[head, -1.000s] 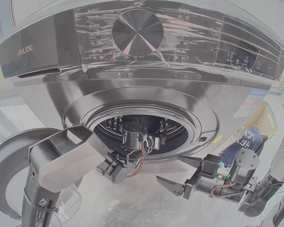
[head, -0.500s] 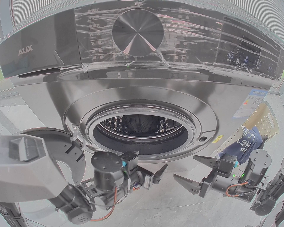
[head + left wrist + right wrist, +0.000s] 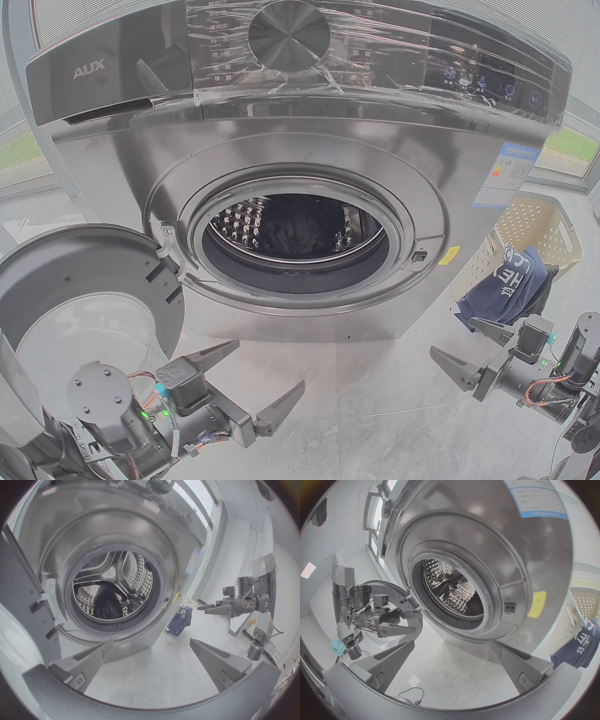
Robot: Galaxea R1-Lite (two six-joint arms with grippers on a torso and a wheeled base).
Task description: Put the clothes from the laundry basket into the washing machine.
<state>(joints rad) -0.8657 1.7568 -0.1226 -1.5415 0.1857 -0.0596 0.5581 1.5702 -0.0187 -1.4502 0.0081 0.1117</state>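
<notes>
The washing machine (image 3: 300, 144) stands with its round door (image 3: 87, 281) swung wide at the left. A dark garment (image 3: 300, 228) lies inside the drum (image 3: 109, 586). A navy shirt with white print (image 3: 509, 287) hangs over the rim of the cream laundry basket (image 3: 544, 228), to the right of the machine. My left gripper (image 3: 269, 364) is open and holds nothing, well above the floor in front of the door. My right gripper (image 3: 452, 335) is open too, just below the navy shirt and apart from it.
Bare grey floor tiles (image 3: 350, 400) stretch between the two grippers and the machine front. The open door's glass bowl (image 3: 81, 337) bulges toward my left arm. A cable (image 3: 409, 694) lies on the floor.
My left gripper has come out of the drum and moved up and to the left, empty. The right gripper has drawn back to the right. The head view has pulled back from the machine.
</notes>
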